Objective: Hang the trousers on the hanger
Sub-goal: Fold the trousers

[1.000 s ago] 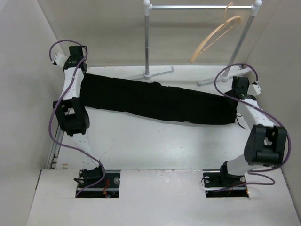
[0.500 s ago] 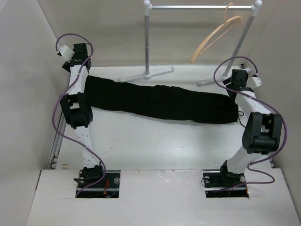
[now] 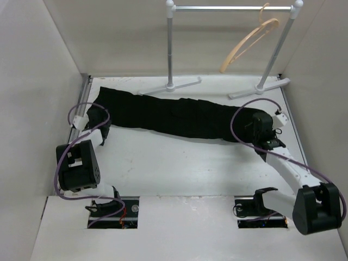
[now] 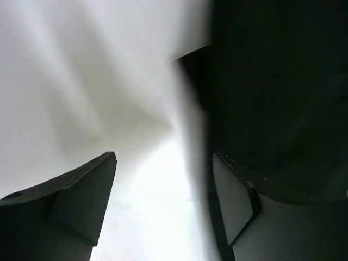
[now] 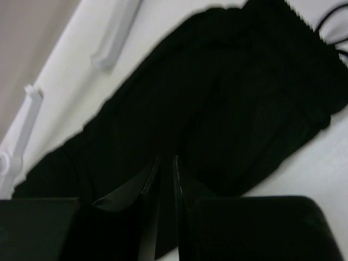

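The black trousers (image 3: 179,114) lie stretched out across the table, from far left to mid right. The tan wooden hanger (image 3: 247,43) hangs tilted from the rail at the back right, away from both arms. My left gripper (image 3: 99,115) sits low at the trousers' left end. In the left wrist view it (image 4: 163,163) is open over bare white table, with the trousers (image 4: 272,81) just beside its right finger. My right gripper (image 3: 251,128) hovers over the trousers' right end. There its fingers (image 5: 166,163) stand a narrow gap apart above the trousers (image 5: 217,98), pinching nothing that I can see.
A grey metal rail (image 3: 228,8) with white joints spans the back, its two feet (image 3: 174,86) (image 3: 261,88) resting just behind the trousers. White walls close in the table on the left, right and back. Both rail feet show in the right wrist view.
Both grippers let go of the trousers' ends and the left one dropped low, while the right one stayed about as high as before. The trousers now lie slack. The right jaws opened, then narrowed.
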